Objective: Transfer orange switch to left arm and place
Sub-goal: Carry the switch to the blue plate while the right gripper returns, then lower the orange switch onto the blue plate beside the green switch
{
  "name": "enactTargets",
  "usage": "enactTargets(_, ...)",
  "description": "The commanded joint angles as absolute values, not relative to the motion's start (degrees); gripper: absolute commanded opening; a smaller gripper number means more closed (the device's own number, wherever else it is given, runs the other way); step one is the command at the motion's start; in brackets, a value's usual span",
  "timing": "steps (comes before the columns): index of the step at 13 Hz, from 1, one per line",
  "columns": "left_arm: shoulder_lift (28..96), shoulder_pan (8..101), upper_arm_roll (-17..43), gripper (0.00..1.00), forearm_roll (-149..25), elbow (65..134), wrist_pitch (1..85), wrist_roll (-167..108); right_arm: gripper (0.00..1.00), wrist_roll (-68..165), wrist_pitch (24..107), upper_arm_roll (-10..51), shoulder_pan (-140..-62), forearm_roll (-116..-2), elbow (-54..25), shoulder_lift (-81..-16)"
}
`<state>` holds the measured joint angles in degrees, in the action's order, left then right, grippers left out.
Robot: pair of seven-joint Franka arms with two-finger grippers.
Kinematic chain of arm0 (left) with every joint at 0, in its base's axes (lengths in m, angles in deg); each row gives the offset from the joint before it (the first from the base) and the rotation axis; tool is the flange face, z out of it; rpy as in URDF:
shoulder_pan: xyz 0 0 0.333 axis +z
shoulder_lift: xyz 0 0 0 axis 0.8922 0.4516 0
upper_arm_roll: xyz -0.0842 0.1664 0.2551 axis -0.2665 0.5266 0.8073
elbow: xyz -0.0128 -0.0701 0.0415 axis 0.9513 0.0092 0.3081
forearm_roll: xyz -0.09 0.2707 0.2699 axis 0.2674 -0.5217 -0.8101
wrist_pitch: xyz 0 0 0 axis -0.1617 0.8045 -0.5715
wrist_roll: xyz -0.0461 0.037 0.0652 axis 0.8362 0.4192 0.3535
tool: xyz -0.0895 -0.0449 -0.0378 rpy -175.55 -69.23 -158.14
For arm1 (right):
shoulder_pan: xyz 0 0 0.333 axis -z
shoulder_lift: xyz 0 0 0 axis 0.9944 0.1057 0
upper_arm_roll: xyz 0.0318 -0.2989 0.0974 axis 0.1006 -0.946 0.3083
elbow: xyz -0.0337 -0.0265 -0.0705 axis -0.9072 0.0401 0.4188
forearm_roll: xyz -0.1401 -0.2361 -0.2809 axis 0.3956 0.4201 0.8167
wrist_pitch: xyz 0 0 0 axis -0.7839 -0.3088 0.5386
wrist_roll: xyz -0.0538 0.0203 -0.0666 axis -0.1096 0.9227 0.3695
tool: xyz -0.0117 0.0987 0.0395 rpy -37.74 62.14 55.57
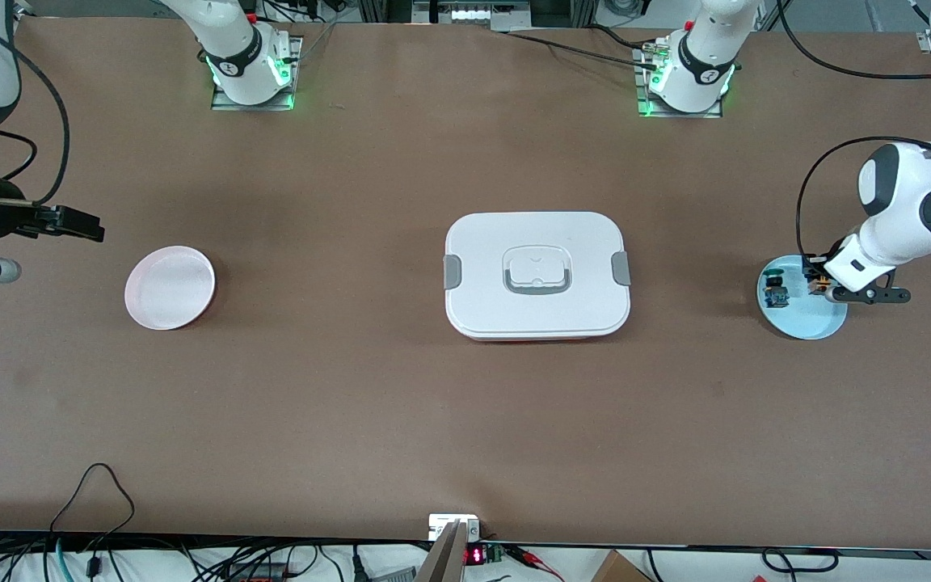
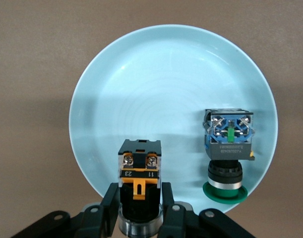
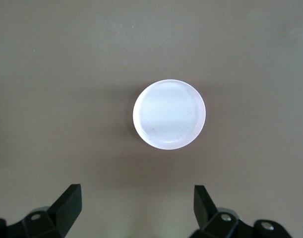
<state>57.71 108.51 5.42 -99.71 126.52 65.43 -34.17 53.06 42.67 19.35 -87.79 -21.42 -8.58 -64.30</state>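
I see the left gripper [image 2: 139, 210] low over the round pale-blue plate [image 2: 156, 84], its jaws clamped on the small black-bodied orange switch [image 2: 139, 181]; a blue-bodied, green-capped switch [image 2: 228, 148] lies on the plate just beside the jaws. The right gripper [image 3: 136, 206] hangs with jaws spread wide and nothing between them, above the brown worktop [image 1: 352, 404] near a round pink plate [image 3: 169, 114]. The white lidded box with grey clips [image 1: 537, 275] sits mid-worktop.

The box [image 1: 537, 276] sits mid-table, the 1 tall obstacle between the blue plate [image 1: 805, 322] at the left arm's end and the pink plate [image 1: 170, 288] at the right arm's end. Bare table runs wide past the box, both nearer to and farther from the front camera. On the blue plate, a blue-green switch [image 2: 227, 148] stands just beside the gripped orange switch [image 2: 139, 179].
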Motion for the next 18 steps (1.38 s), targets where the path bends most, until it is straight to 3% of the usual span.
enactTargets(1, 57.79, 108.95, 4.93, 0.0, -101.59, 126.24, 66.01, -29.83, 1.0, 53.26, 45.96, 19.7, -87.89, -20.58, -15.31, -69.85)
enactTargets(7, 59.46, 109.03, 4.93, 0.0, -101.59, 125.62, 66.01, -27.1, 1.0, 52.91, 46.13, 19.79, -89.38, -20.67, -12.42, -68.62)
enactTargets(10, 59.73, 109.03, 4.93, 0.04, -101.59, 125.53, 66.01, -25.51, 1.0, 53.26, 45.87, 19.62, -88.94, -21.54, -8.81, -67.3)
enactTargets(18, 62.18, 109.03, 5.01, 0.12, -101.77, 123.86, 66.18, -26.04, 1.0, 52.56, 44.03, 19.53, -89.03, -21.28, -8.45, -68.18)
